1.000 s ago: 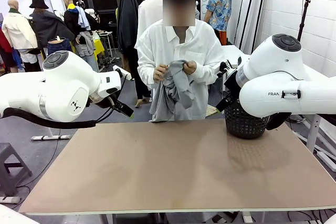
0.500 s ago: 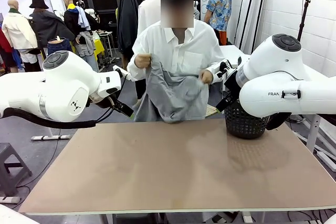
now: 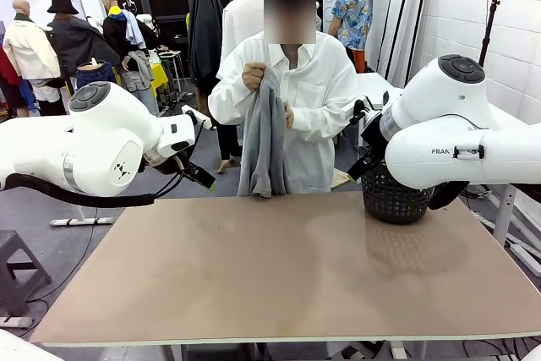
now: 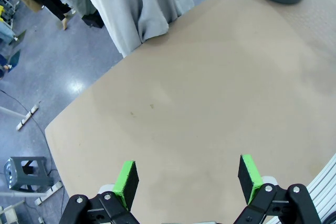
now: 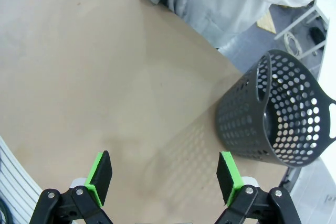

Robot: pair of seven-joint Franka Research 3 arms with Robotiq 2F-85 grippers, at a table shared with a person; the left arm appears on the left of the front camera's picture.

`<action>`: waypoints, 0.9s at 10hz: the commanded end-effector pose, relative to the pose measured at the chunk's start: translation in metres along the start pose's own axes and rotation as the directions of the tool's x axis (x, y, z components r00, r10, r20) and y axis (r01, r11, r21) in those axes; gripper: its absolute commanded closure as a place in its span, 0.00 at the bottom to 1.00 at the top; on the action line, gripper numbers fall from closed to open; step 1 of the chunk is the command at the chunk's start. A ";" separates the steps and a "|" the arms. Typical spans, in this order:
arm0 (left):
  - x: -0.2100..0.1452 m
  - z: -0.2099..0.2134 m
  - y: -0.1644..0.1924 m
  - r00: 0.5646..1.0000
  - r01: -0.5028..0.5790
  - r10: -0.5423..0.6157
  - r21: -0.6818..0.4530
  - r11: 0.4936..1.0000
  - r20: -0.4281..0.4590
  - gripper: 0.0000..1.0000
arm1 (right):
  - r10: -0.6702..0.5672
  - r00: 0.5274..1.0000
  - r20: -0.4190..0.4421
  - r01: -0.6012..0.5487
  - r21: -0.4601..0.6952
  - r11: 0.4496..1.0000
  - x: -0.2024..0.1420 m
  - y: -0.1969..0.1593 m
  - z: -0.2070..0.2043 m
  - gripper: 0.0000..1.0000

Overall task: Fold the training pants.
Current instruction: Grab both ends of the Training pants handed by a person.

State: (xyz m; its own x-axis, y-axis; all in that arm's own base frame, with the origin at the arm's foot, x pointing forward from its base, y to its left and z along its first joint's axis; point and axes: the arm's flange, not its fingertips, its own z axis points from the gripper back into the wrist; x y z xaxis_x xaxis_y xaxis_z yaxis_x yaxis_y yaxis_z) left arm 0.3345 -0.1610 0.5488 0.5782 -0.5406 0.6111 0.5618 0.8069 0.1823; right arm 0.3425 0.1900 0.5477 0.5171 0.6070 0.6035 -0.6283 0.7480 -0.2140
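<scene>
Our left gripper (image 4: pixel 187 178) hangs above the counter (image 4: pixel 210 87) with its green pads (image 4: pixel 126 182) spread wide and nothing between them. Our right gripper (image 5: pixel 164 176) is likewise spread wide and empty above the bare brown surface. The black basket (image 5: pixel 273 111) stands upright on the counter ahead of it and off to one side, near the far edge. Behind that edge we see the person (image 3: pixel 325 82) holding the training pants (image 3: pixel 264 137) up against their white shirt (image 3: pixel 321 154). The upper hand (image 3: pixel 254 75) grips the grey cloth near its top at chest height, and the lower hand (image 3: pixel 289 116) touches it farther down. The pants hang in a narrow, bunched column. Their lower end reaches about the counter's far edge, though we cannot tell whether it touches.
</scene>
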 end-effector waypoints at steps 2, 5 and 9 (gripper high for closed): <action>0.000 0.000 0.000 1.000 0.007 -0.007 0.000 1.000 0.001 0.00 | 0.001 1.000 0.002 -0.001 0.005 1.000 0.000 0.001 0.000 0.00; 0.000 0.000 0.000 1.000 0.007 -0.007 0.000 1.000 0.001 0.00 | 0.001 1.000 0.002 -0.001 0.005 1.000 0.000 0.001 0.000 0.00; 0.000 0.000 0.000 1.000 0.007 -0.007 0.000 1.000 0.001 0.00 | 0.001 1.000 0.002 -0.001 0.005 1.000 0.000 0.001 0.000 0.00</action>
State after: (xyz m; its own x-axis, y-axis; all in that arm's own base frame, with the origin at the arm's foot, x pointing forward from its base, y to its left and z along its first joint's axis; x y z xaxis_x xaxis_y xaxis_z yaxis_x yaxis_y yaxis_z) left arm 0.3345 -0.1610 0.5488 0.5782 -0.5406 0.6111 0.5618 0.8069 0.1823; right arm 0.3425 0.1900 0.5477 0.5170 0.6070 0.6035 -0.6283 0.7480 -0.2140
